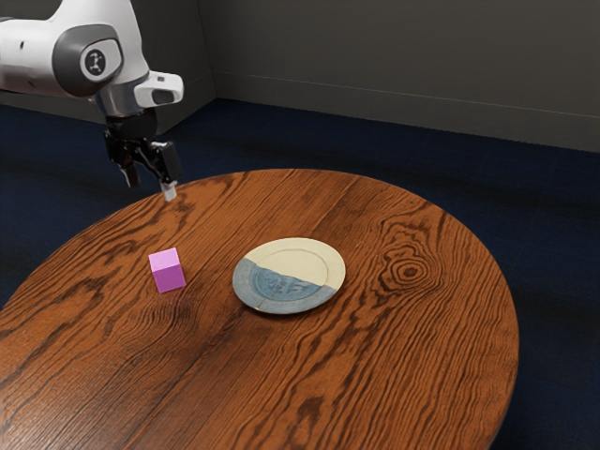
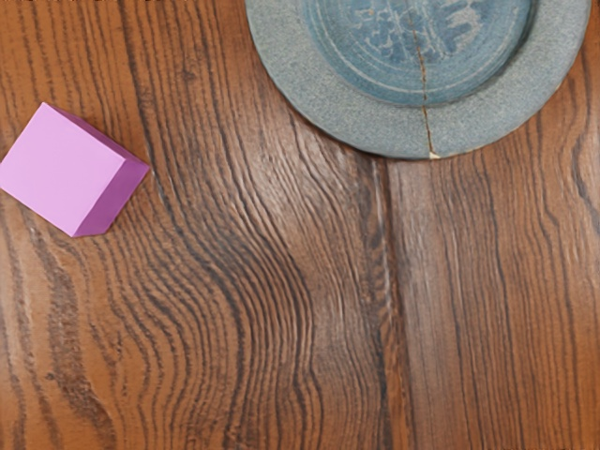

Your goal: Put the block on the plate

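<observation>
On the round wooden table [image 1: 403,366], a shallow plate [image 1: 272,305] lies flat near the middle, split by color: cream on one part, gray-blue on the other. Its wide rim circles a round, slightly sunken well, where the blue part carries pale, mottled marks. A thin crack runs from the well through the blue rim to the plate's outer edge, and it stands out plainly in the wrist view.

The pink block [image 1: 167,271] sits directly on the wood, outside the plate and apart from it, between the plate and the table's edge on the exterior view's left. Its top face is pale pink; the side faces are a deeper magenta.

Near the table's edge at the exterior view's upper left, the black two-finger gripper [image 1: 150,186] hangs from the white and gray arm [image 1: 70,52], pointing down. Its fingers [image 1: 170,191] are spread, with a gap between them, and both are apart from the block and the plate.
</observation>
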### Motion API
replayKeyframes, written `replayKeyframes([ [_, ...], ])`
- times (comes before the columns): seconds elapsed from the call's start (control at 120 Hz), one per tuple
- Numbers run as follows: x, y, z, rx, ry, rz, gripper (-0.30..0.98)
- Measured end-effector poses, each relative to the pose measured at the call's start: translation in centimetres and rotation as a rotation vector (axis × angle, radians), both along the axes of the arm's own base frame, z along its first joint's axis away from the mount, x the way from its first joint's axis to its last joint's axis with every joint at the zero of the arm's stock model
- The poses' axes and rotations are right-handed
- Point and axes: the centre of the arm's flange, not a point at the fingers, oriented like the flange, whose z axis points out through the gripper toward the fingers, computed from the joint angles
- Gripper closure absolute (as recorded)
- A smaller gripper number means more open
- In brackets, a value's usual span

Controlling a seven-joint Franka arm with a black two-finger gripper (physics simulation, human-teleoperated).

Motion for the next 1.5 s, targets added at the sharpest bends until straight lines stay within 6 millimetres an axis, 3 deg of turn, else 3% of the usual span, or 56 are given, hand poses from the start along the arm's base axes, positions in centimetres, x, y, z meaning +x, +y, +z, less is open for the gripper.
replayKeyframes([
  [0.133, 0.4, -0.4, -0.9, 0.001, 0.012, -0.024, 0.00],
  [0.325, 3.2, -0.1, -6.4, 0.009, 0.068, -0.014, 0.00],
  [0.517, 5.1, 1.3, -10.4, 0.022, 0.101, 0.119, 0.00],
  [0.633, 6.2, 2.6, -12.9, 0.023, 0.128, 0.268, 0.00],
  [0.842, 8.3, 7.0, -17.1, 0.023, 0.117, 0.570, 0.00],
  [1.125, 10.0, 11.8, -23.2, 0.036, 0.021, 0.826, 0.00],
  [1.3, 10.1, 13.8, -25.3, 0.026, -0.010, 0.924, 0.00],
  [1.5, 9.8, 14.3, -26.8, 0.042, -0.010, 0.973, 0.00],
])
